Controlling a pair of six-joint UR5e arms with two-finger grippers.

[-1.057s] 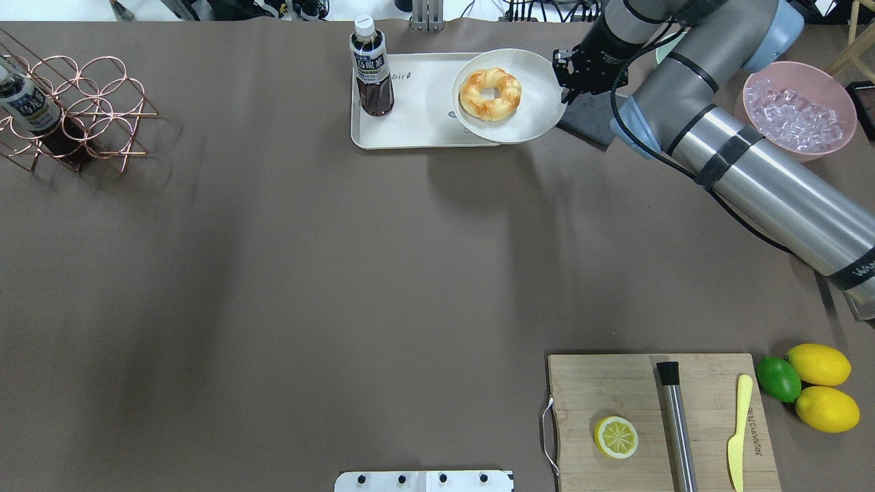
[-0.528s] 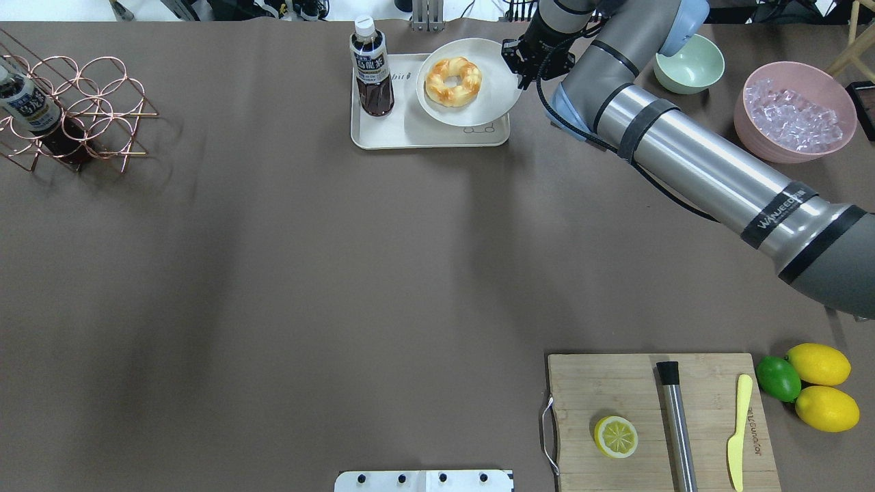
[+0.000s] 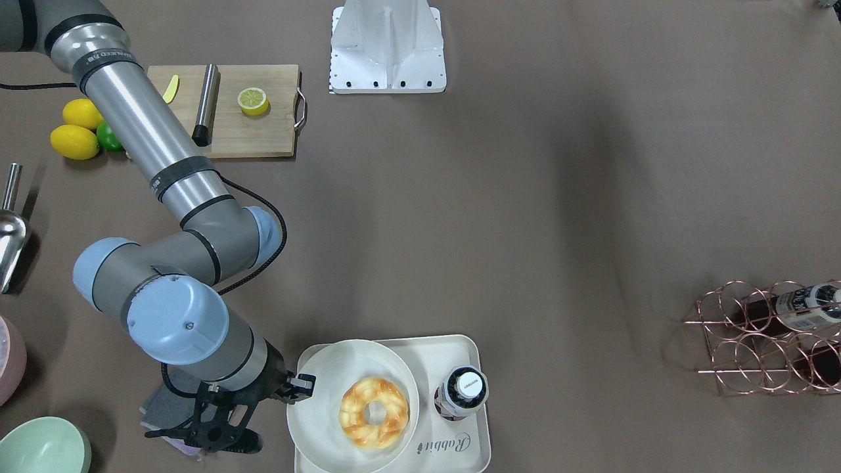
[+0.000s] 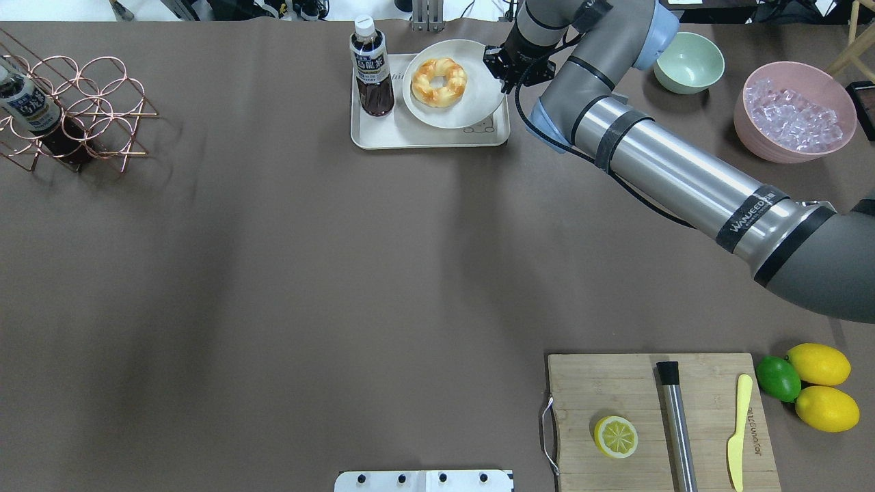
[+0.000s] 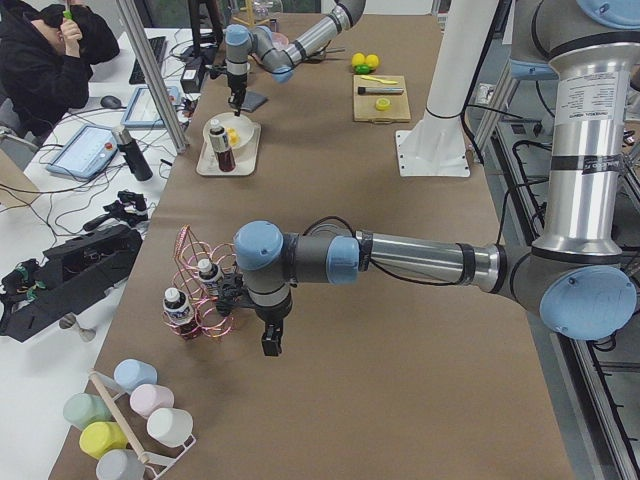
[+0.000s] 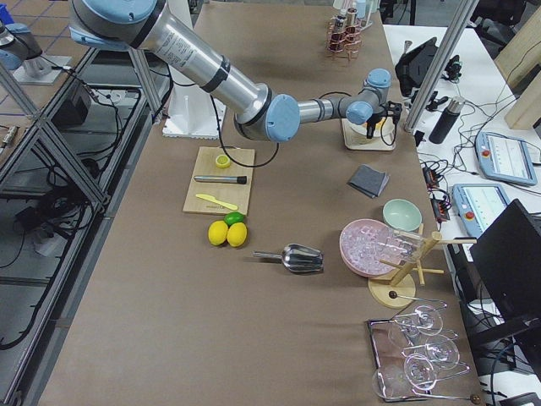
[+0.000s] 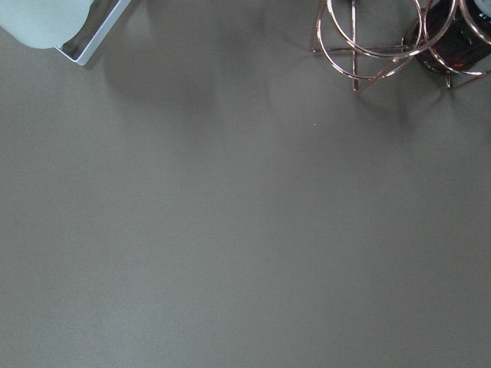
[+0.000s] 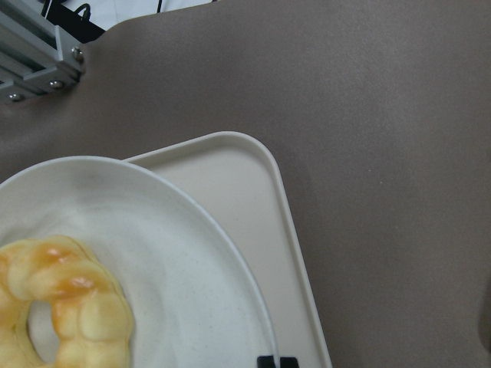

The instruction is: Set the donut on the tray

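The donut (image 4: pixel 439 82), a twisted golden-brown ring, lies on a round off-white plate (image 4: pixel 472 102). My right gripper (image 4: pixel 502 72) is shut on the plate's right rim and holds it over the cream tray (image 4: pixel 424 137). I cannot tell whether the plate rests on the tray. The front view shows the donut (image 3: pixel 374 412), the plate (image 3: pixel 322 407), the tray (image 3: pixel 453 447) with its "Rabbit" script, and the right gripper (image 3: pixel 299 387). The right wrist view shows the donut (image 8: pixel 61 307) and the tray's corner (image 8: pixel 238 184). My left gripper (image 5: pixel 269 345) hangs near the wire rack; I cannot tell its state.
A dark tea bottle (image 4: pixel 371 68) stands on the tray's left part. A copper wire rack (image 4: pixel 75 109) holds bottles at far left. A green bowl (image 4: pixel 688 63) and a pink ice bowl (image 4: pixel 793 113) sit at right. A cutting board (image 4: pixel 656 417) with a halved lemon (image 4: pixel 616 437) lies near.
My right arm has carried the plate with the donut to the left, from over the tray's right edge to over the tray's right half beside the bottle.
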